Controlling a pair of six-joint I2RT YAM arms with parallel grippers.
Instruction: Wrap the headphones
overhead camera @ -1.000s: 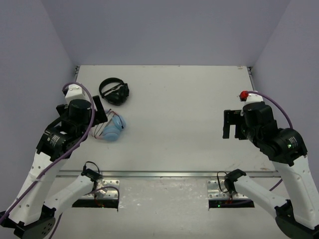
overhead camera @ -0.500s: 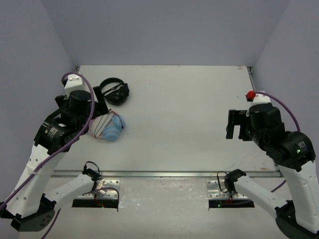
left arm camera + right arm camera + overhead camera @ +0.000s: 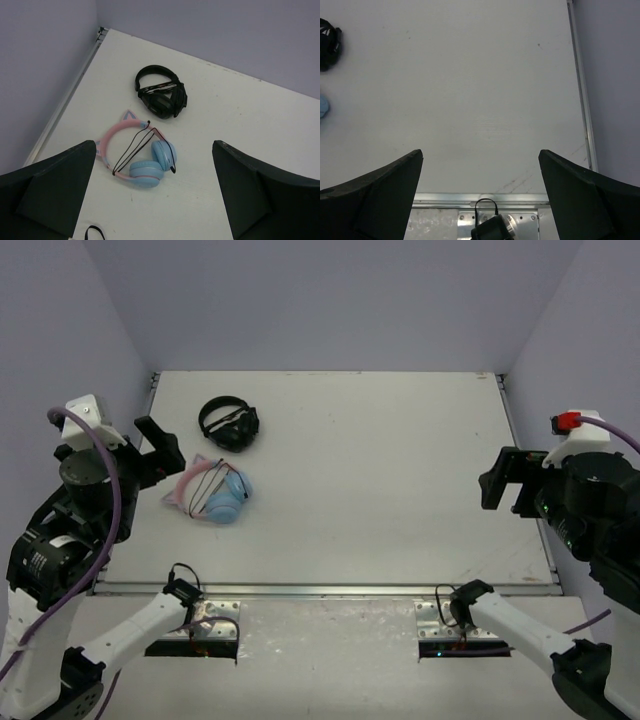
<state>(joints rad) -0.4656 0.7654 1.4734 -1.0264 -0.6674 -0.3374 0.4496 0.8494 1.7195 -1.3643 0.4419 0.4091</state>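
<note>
The headphones (image 3: 215, 492) lie flat at the table's left, pink cat-ear headband to the left, light blue earcups to the right, thin black cable looped across the band. The left wrist view shows the headphones (image 3: 142, 159) from high above. My left gripper (image 3: 152, 452) hangs open up and to their left, holding nothing; in its own view the left gripper (image 3: 155, 172) frames them between wide fingers. My right gripper (image 3: 508, 483) is open high over the table's right side. In the right wrist view the right gripper (image 3: 480, 172) holds nothing; a sliver of blue earcup (image 3: 323, 106) shows at the left edge.
All-black headphones (image 3: 230, 424) lie just behind the pink pair, toward the back left; the left wrist view shows these black headphones (image 3: 161, 92) too. A metal rail (image 3: 330, 590) runs along the table's near edge, with the arm bases below. Walls close in left, right and back.
Both arms have risen and drawn back outward: the left away from over the headphones toward the left wall, uncovering them, the right toward the right wall. Both grippers stayed open.
</note>
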